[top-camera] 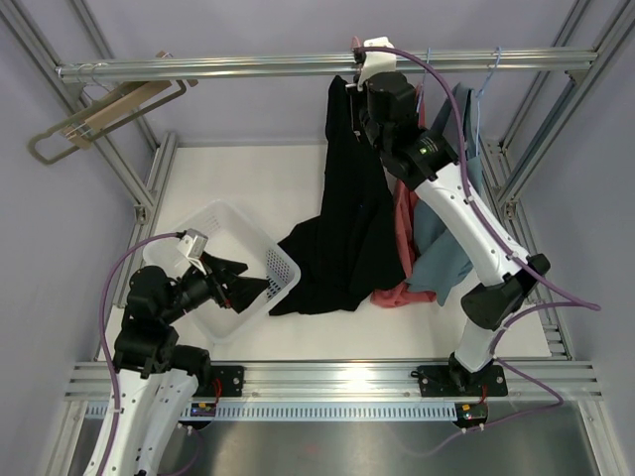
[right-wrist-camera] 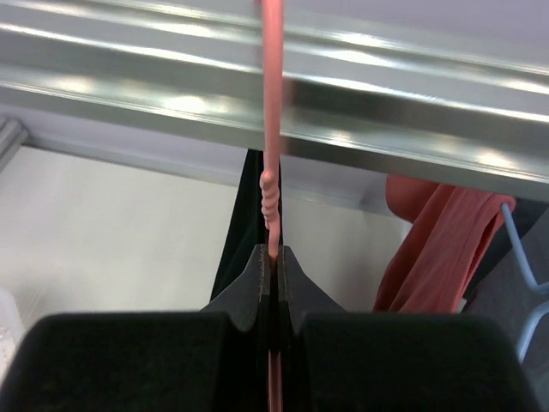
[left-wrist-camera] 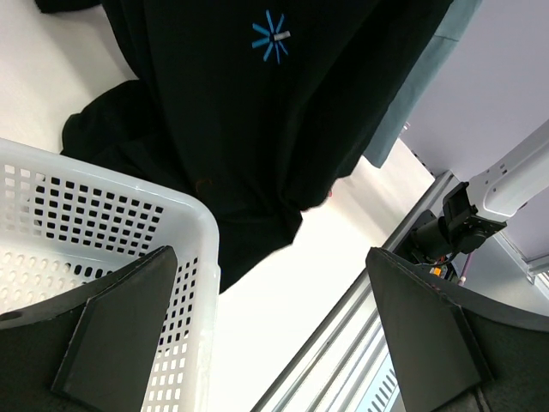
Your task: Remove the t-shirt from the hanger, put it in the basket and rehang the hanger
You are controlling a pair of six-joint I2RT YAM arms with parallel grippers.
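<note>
White table [top-camera: 238,188], black t-shirt [top-camera: 347,238] hanging, pink hanger [right-wrist-camera: 272,103]

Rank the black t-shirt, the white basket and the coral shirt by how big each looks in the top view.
1. black t-shirt: clearly the largest.
2. white basket: next in size.
3. coral shirt: smallest as seen, but it is mostly hidden behind the black t-shirt, so its real size is unsure.

Bright, even light. Glare streaks the metal rail [right-wrist-camera: 360,94] above the right jaws; the pink hanger [right-wrist-camera: 272,103] between them looks soft and blurred.
</note>
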